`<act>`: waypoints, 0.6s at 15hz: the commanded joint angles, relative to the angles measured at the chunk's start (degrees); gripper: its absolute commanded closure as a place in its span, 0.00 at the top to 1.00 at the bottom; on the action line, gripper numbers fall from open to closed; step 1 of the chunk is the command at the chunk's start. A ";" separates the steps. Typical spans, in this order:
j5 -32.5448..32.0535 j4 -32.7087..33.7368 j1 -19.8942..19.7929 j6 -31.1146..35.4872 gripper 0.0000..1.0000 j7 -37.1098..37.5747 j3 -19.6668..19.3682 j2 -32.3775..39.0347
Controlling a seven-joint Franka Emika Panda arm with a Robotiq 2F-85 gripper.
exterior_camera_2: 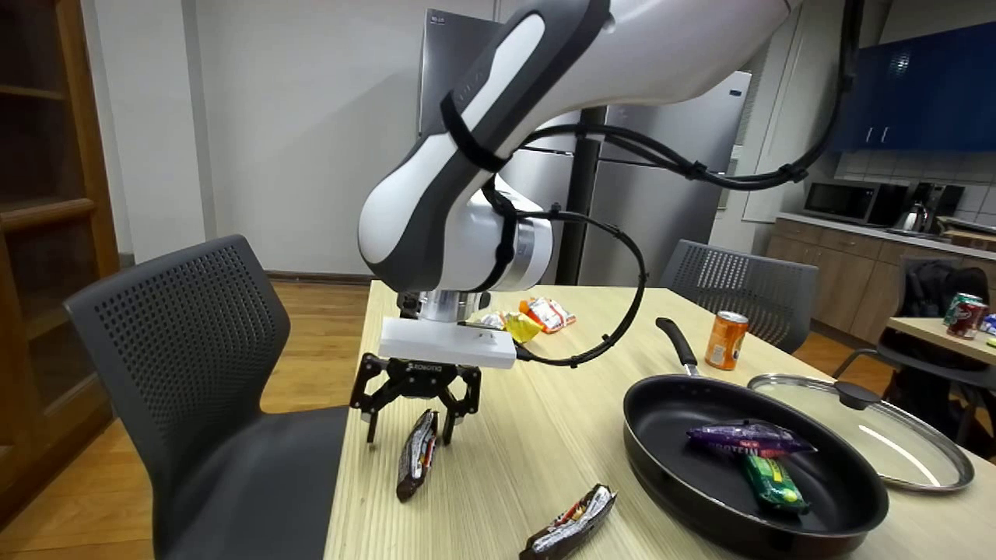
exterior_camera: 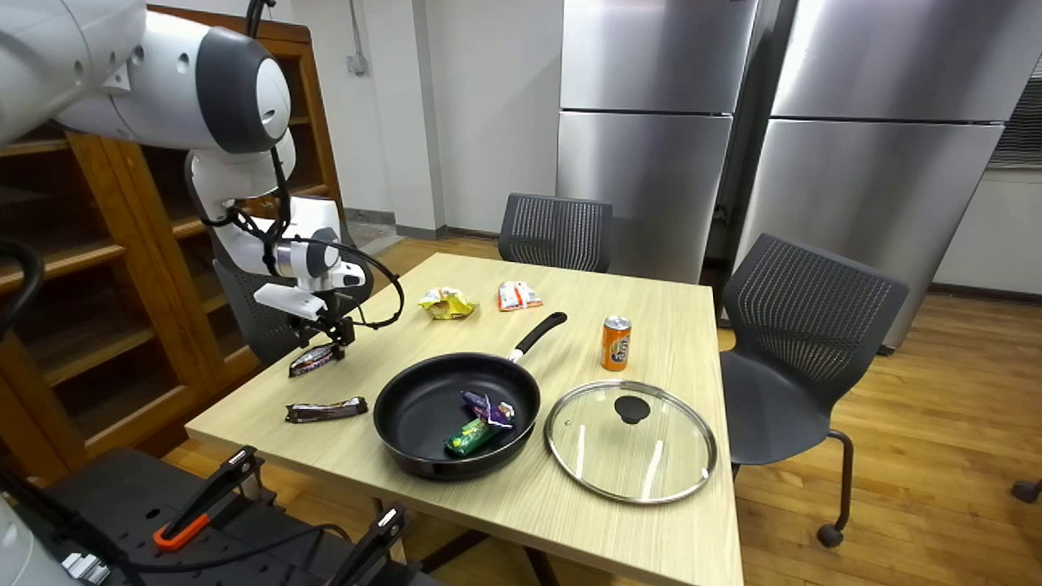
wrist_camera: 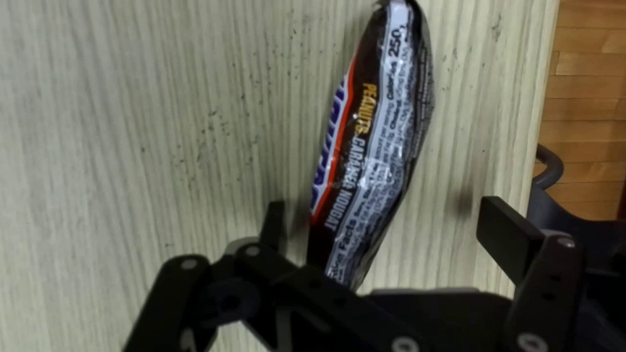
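Pale wood-grain covers the tabletop (exterior_camera: 570, 358); a dark grey chair (exterior_camera_2: 187, 334) crowds its edge beside the tool (exterior_camera_2: 410, 434), likely limiting room there. Well apart from the tool, the black frying pan (exterior_camera: 419, 415) pens in a purple packet (exterior_camera: 486, 408) and a green packet (exterior_camera: 472, 437), while the glass lid (exterior_camera: 627, 456) lies beyond, probably flat to rest steady. The tool hangs spread, gripping nothing, fingers (wrist_camera: 508, 234) straddling the Snickers bar (wrist_camera: 364, 161) on the tabletop — apart from it, its narrow width seemingly set across the gap. The orange can (exterior_camera: 616, 346) stands farther off; a second dark bar (exterior_camera: 326, 410) lies near the tool.
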 commanded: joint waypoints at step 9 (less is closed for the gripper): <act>3.61 -11.58 1.29 6.46 0.74 2.45 -0.91 -7.36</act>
